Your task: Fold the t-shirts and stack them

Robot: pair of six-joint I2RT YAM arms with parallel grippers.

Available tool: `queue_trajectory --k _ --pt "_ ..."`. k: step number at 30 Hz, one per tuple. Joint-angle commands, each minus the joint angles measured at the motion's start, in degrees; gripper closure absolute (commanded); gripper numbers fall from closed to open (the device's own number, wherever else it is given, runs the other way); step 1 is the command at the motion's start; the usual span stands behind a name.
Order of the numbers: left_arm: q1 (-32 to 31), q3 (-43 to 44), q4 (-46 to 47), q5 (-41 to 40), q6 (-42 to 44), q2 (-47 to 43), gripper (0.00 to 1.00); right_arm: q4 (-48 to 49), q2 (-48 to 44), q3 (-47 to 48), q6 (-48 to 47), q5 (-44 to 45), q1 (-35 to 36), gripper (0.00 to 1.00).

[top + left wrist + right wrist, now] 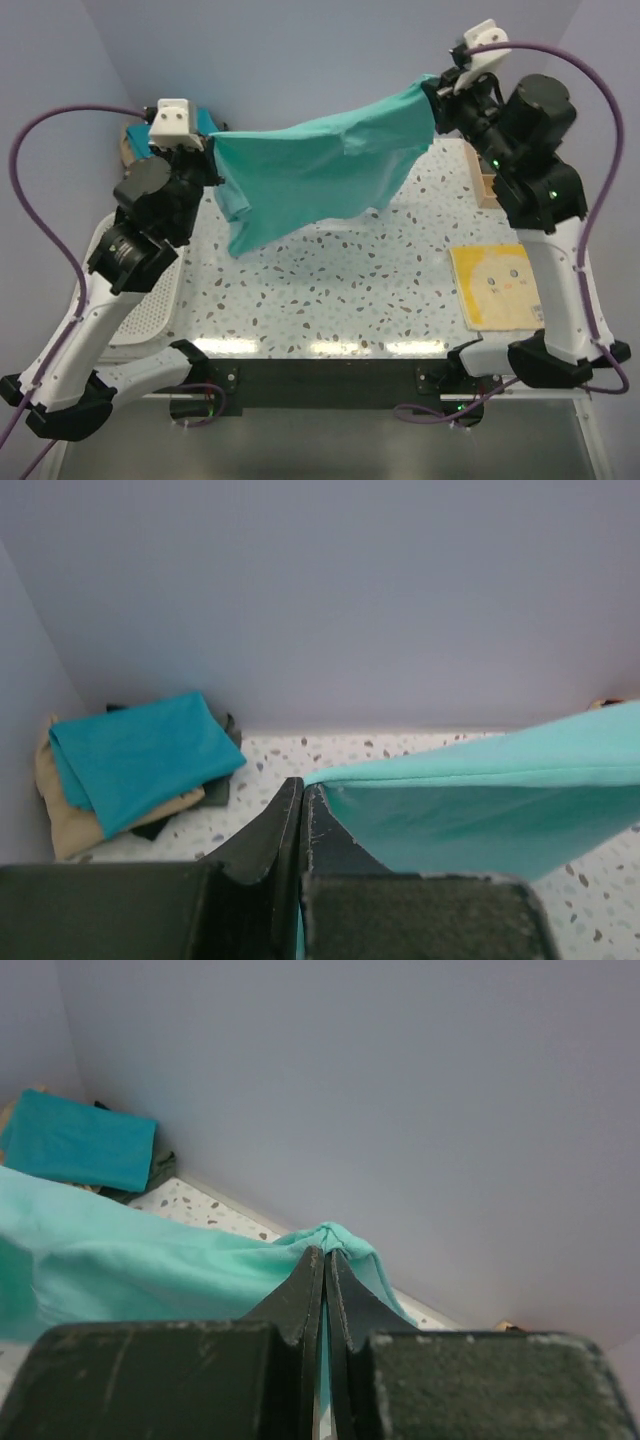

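A light sea-green t-shirt hangs stretched in the air between my two grippers, above the back of the speckled table. My left gripper is shut on its left corner; in the left wrist view the gripper pinches the shirt's edge. My right gripper is shut on its right corner; the cloth bunches at the gripper's tips in the right wrist view. A folded teal-blue t-shirt lies on a tan one and a dark one at the back left corner.
A white mesh basket sits at the left table edge under my left arm. A flat yellow and tan sheet lies at the right. A wooden box stands at the back right. Grey walls close in the back and sides.
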Motion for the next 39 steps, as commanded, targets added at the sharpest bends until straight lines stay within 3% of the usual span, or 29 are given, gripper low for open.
queue_trajectory --k 1,6,10,15,20,24,28,34,39 --pt "0.31 12.84 -1.89 1.72 9.73 -1.92 1.00 -1.19 -8.96 0.84 -0.12 1.78 -0.09 1.00" --pt "0.31 24.90 -10.68 8.31 11.67 -1.13 1.00 -2.15 -16.86 1.10 1.81 2.05 -0.09 1.00" --pt "0.31 34.83 -20.43 15.51 8.25 -1.13 1.00 -5.66 -21.71 1.28 4.00 -1.20 -0.09 1.00" --pt "0.31 35.47 -26.16 18.16 2.54 -3.94 1.00 -8.40 -26.90 -2.67 6.81 -6.92 -0.09 1.00" --pt "0.31 24.85 -28.98 21.06 -3.35 -3.59 1.00 -7.87 -29.19 -11.37 8.49 -3.68 -0.17 1.00" --pt "0.31 6.51 -21.26 19.57 -9.67 -5.70 1.00 -5.24 -28.49 -23.11 10.24 1.59 -0.17 1.00" --pt "0.31 -3.10 -13.01 15.98 -11.89 -4.91 1.00 1.07 -25.07 -33.51 11.13 9.40 -0.09 1.00" --pt "0.31 -12.69 -3.51 11.40 -12.94 5.52 1.00 13.88 -14.97 -47.48 12.45 16.27 -0.17 1.00" --pt "2.23 -14.82 7.12 10.25 -10.14 17.13 1.00 18.67 -3.29 -44.71 12.45 20.33 -1.31 1.00"
